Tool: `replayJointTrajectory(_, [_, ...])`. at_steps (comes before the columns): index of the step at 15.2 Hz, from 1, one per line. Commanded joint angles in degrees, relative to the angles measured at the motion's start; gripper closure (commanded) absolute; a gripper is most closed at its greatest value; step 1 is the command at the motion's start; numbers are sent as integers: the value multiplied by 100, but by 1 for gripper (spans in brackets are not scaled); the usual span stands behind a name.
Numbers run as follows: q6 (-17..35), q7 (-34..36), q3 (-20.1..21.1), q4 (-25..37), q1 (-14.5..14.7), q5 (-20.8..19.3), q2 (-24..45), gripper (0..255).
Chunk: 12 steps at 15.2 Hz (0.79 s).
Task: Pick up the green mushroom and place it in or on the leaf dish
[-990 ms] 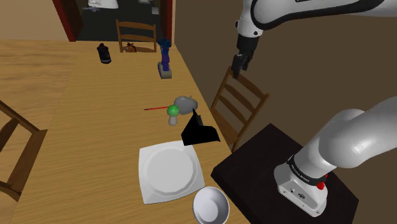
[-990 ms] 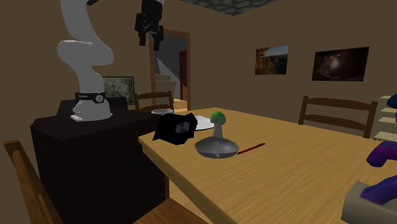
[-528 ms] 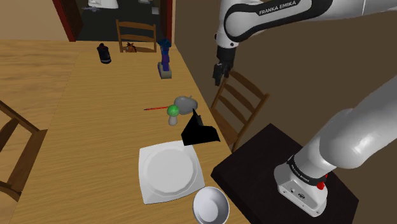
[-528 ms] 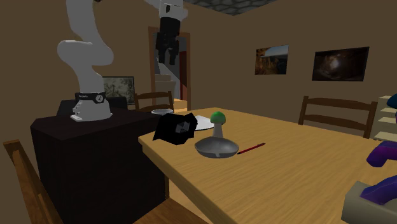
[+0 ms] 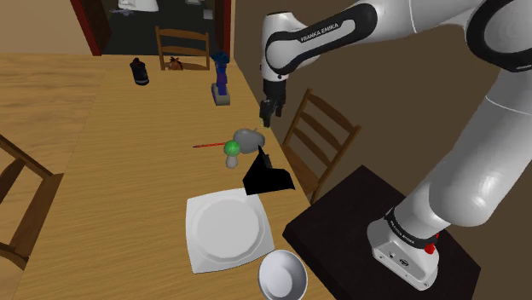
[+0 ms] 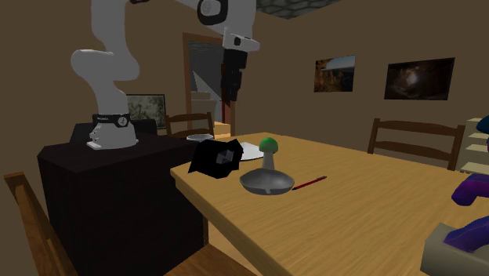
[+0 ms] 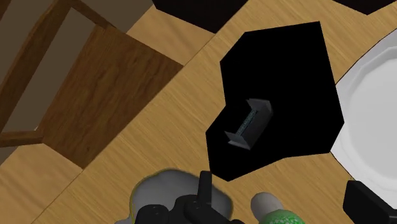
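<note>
The green mushroom [image 5: 231,149] has a green cap on a pale grey stem and stands upright on the wooden table, right beside the grey leaf dish [image 5: 248,138]. In the second exterior view the mushroom [image 6: 269,145] rises just behind the leaf dish [image 6: 266,183]. My gripper [image 5: 268,111] hangs in the air above and slightly beyond the dish, well clear of the table. In the wrist view the gripper [image 7: 280,188] is open and holds nothing, with the mushroom [image 7: 275,213] between and below its fingers and the leaf dish [image 7: 160,191] beside the left finger [image 7: 203,186].
A black angular object [image 5: 267,177] lies near the table's edge next to a white plate [image 5: 224,230] and a grey bowl [image 5: 282,274]. A thin red stick [image 5: 213,144] lies by the dish. A wooden chair [image 5: 317,136] stands at the table's side; a blue figure [image 5: 221,78] and a dark bottle [image 5: 140,72] sit farther back.
My arm has swung down and to the shoulder view's left, from high over the chair to above the leaf dish. The objects on the table have not moved.
</note>
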Motion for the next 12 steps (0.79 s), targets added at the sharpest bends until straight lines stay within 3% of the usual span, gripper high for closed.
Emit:
replayJointTrajectory(1, [31,-3,49,344,54,23,433,0])
replayJointTrajectory(12, [-148,-76,257,2687,402,43,2917,0])
